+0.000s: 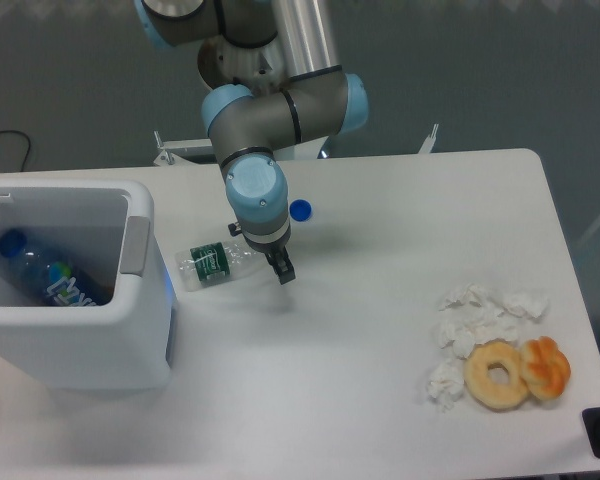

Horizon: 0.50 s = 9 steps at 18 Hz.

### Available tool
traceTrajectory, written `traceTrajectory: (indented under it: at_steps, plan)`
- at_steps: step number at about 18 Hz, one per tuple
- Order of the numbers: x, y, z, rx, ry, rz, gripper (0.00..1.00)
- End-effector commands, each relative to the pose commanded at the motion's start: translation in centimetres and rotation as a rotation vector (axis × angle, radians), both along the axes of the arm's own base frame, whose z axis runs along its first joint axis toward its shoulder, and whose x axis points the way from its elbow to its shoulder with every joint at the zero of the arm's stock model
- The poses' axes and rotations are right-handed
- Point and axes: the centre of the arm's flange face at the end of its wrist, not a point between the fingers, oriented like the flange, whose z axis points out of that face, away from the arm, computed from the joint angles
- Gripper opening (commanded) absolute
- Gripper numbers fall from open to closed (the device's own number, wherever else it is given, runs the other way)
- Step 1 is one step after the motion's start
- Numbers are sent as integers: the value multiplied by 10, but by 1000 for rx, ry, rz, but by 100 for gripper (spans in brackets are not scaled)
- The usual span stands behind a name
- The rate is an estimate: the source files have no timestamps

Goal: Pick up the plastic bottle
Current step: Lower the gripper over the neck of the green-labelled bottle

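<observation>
Gripper [282, 270] at bottle's neck end; it's open, fingers look wide apart. Bottle [217, 262] flat on table [380, 330], just right of bin [75, 300]. Long axis roughly left-right, neck right, slightly up. We judge it light, thin, crushable, slick; grab mid-body at green label.

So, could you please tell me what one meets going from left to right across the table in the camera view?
White bin holding a blue-capped bottle → plastic bottle → gripper → crumpled tissues → bagel → orange pastry.
</observation>
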Motion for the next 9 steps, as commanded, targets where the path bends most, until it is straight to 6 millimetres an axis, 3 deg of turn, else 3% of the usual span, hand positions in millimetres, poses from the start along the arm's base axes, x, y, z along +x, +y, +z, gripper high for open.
traceTrajectory:
  at_steps: [5, 9]
  plan:
    - [3, 2, 1, 1, 2, -3, 88]
    - [2, 2, 2, 2, 6, 4, 74]
